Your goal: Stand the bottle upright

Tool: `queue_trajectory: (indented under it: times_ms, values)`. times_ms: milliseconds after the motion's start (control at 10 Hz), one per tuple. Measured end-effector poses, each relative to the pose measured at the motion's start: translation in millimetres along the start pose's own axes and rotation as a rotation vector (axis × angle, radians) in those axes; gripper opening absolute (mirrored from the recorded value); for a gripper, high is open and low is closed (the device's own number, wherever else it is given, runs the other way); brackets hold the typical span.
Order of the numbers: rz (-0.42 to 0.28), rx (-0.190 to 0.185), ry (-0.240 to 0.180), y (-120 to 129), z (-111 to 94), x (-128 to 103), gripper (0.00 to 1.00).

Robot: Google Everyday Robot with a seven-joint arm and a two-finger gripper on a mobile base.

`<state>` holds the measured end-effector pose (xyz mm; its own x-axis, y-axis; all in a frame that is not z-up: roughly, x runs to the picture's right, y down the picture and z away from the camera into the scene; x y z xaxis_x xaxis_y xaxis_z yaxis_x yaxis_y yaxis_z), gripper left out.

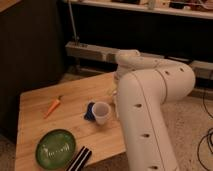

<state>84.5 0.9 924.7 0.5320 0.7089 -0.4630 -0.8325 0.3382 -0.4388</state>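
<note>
Your big white arm (pixel 150 100) hides the claw, over the counter (pixel 35 107). A cup (pixel 101 111), a carrot (pixel 53 105) and a green plate (pixel 45 141) sit there.

Wooden table (pixel 35 120) bearing carrot (pixel 53 105), white cup (pixel 101 112) against blue object (pixel 89 111), green plate (pixel 56 148), dark striped item (pixel 80 159) at front edge.

The end effector is hidden behind the big white arm (pixel 150 110), somewhere over the far right of the counter (pixel 35 107), and the bottle cannot be made out. A blue thing (pixel 89 112) is half covered by the cup (pixel 102 112). A dark striped object (pixel 80 158) is cut off by the bottom edge and too blurred to name.
</note>
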Motion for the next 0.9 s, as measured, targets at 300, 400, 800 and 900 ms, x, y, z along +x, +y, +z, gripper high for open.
queue_trajectory:
  times_ms: [300, 400, 800, 900]
  values:
    - [-0.012, -0.018, -0.050, 5.6, -7.4, 4.0, 0.80]
    - [-0.017, -0.035, -0.074, 7.3, -10.9, 7.0, 0.80]
    - [-0.026, -0.236, -0.231, 3.9, -20.8, 27.6, 0.80]
    - [-0.029, -0.271, -0.250, 3.7, -20.6, 30.4, 0.80]
